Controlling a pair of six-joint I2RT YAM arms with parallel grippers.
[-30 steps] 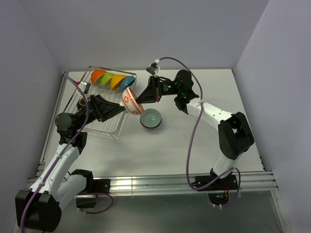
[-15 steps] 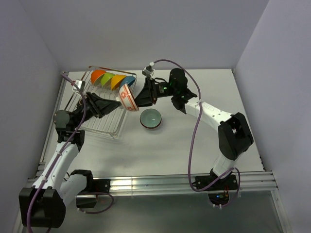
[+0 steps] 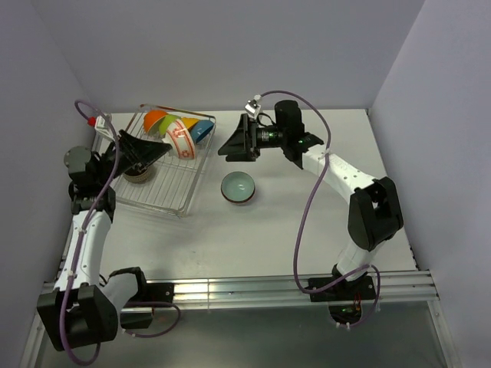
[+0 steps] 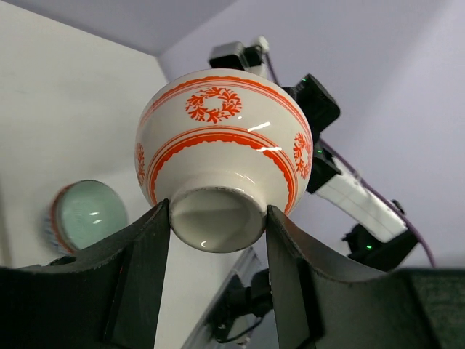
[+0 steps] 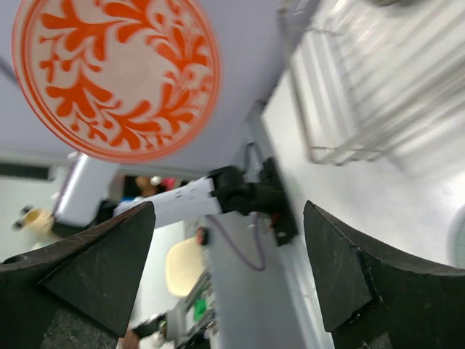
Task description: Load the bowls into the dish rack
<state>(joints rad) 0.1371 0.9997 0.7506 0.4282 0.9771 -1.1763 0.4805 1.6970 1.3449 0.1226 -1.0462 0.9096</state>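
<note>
The pale teal bowl point(image 3: 238, 187) sits upright on the tabletop point(image 3: 307, 222), just right of the dish rack point(image 3: 173, 197). Beyond it, the left gripper point(image 3: 169, 146) holds the white-and-orange bowl point(image 3: 182, 142) tilted over the rack. Only its wrist view shows the jaws clenched on the bowl's foot. The right gripper point(image 3: 230, 147) hangs nearby, jaws spread and empty. Its camera alone shows the bowl's branching orange inside. At the rack's far end, a row of coloured bowls point(image 3: 157, 121) stands on edge.

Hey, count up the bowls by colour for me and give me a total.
Orange bowl: 1
Green bowl: 1
Yellow bowl: 1
Blue bowl: 1
Patterned bowl: 1
Teal bowl: 1
Brown bowl: 1
Total: 7
</note>
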